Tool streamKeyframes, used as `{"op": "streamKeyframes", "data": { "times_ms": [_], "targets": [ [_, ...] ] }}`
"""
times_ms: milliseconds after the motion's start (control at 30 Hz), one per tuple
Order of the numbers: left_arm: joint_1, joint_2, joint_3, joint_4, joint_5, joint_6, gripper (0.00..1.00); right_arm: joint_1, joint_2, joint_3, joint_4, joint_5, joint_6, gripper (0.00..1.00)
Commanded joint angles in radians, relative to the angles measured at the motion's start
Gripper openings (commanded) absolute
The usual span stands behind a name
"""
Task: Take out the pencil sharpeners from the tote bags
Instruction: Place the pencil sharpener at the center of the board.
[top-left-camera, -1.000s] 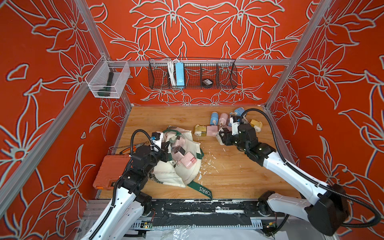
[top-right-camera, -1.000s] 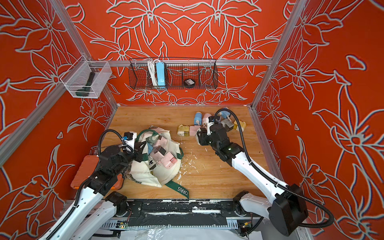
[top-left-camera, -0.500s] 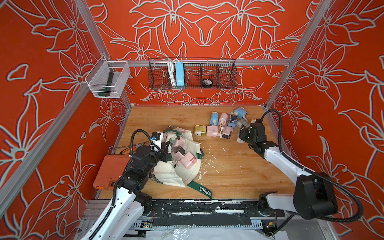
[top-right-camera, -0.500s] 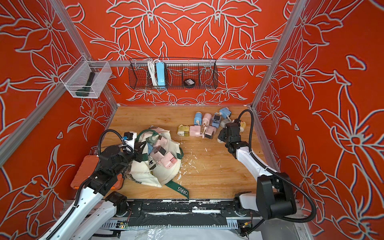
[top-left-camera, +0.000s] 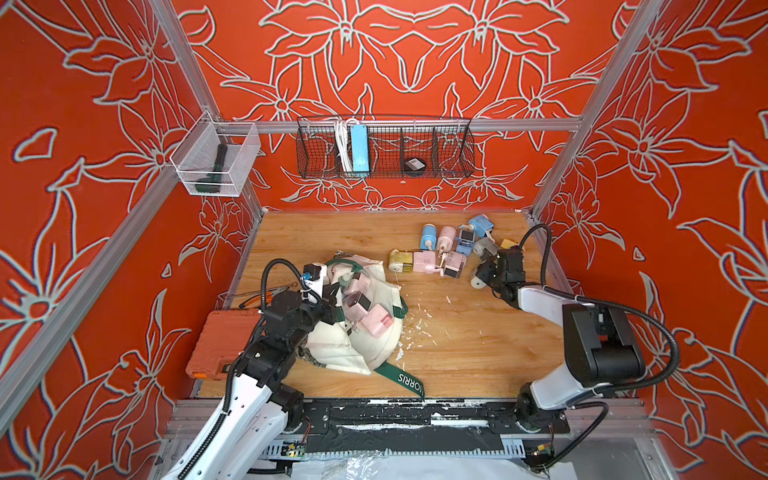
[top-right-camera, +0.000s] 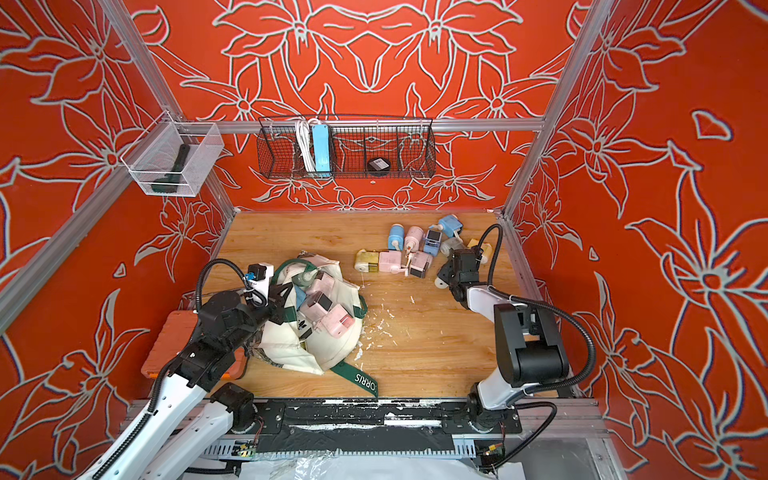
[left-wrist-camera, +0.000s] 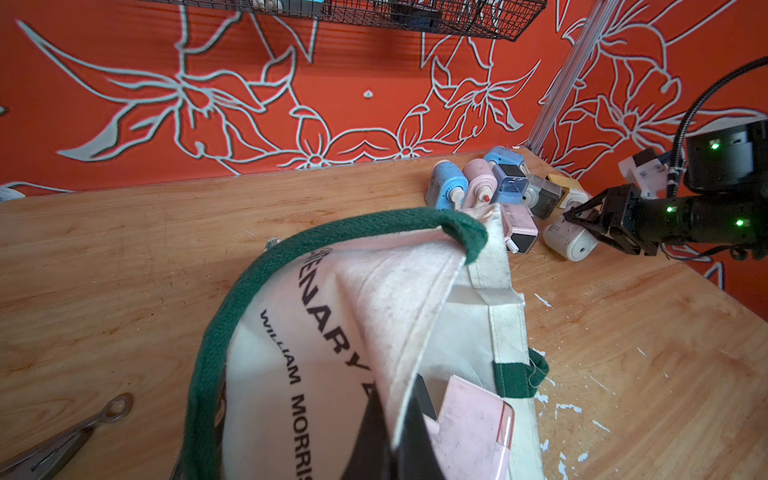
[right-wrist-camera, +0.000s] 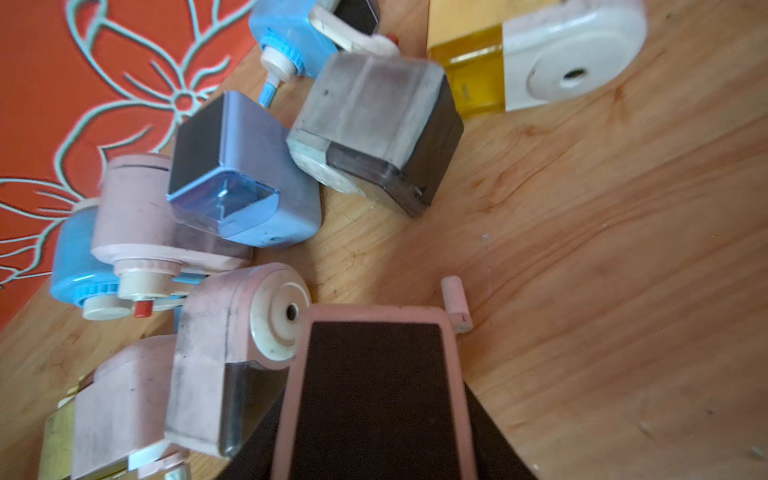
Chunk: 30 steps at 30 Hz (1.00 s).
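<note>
1. Right wrist view shows a pale pink sharpener (right-wrist-camera: 374, 365) clamped between the jaws of the right gripper (top-left-camera: 486, 276), low over the wooden table (top-left-camera: 457, 353). Whether it touches the wood cannot be told.
2. Over the last second the right arm has folded back toward its base. Its gripper has slid along the near edge of the pile of removed sharpeners (top-left-camera: 446, 249) toward the right wall, and now sits just beside the pile's end.
3. The left gripper (left-wrist-camera: 395, 432) has not moved. Its jaws stay pinched together on the canvas rim of the tote bag (top-left-camera: 357, 353), holding the mouth open, and the bag lies where it was.
4. The shift suggests a placing step: one more sharpener is out of the bag and seems ready to join the pile.
5. Several pink sharpeners in the bag (top-left-camera: 376, 322) are still heaped at its mouth, so the task looks well short of finished.
</note>
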Motion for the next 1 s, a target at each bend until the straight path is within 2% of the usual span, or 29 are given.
{"op": "streamKeyframes", "data": {
  "times_ms": [0, 133, 367, 600, 800, 967],
  "targets": [
    [-0.004, -0.010, 0.010, 0.011, 0.014, -0.009, 0.00, -0.011, 0.045, 0.024, 0.073, -0.028, 0.028, 0.33],
    [-0.005, -0.007, 0.010, 0.011, 0.016, -0.009, 0.00, -0.014, 0.100, 0.038, 0.092, -0.054, 0.042, 0.36],
    [-0.004, -0.002, 0.010, 0.012, 0.019, -0.010, 0.00, -0.019, 0.177, 0.068, 0.110, -0.108, 0.063, 0.47],
    [-0.006, 0.002, 0.010, 0.012, 0.020, -0.010, 0.00, -0.019, 0.200, 0.111, 0.046, -0.158, 0.058, 0.73],
    [-0.006, 0.007, 0.010, 0.012, 0.022, -0.010, 0.00, -0.019, 0.144, 0.102, -0.032, -0.116, 0.055, 0.88],
    [-0.006, 0.004, 0.010, 0.011, 0.021, -0.009, 0.00, -0.019, 0.091, 0.124, -0.186, -0.025, 0.043, 0.94]
  ]
}}
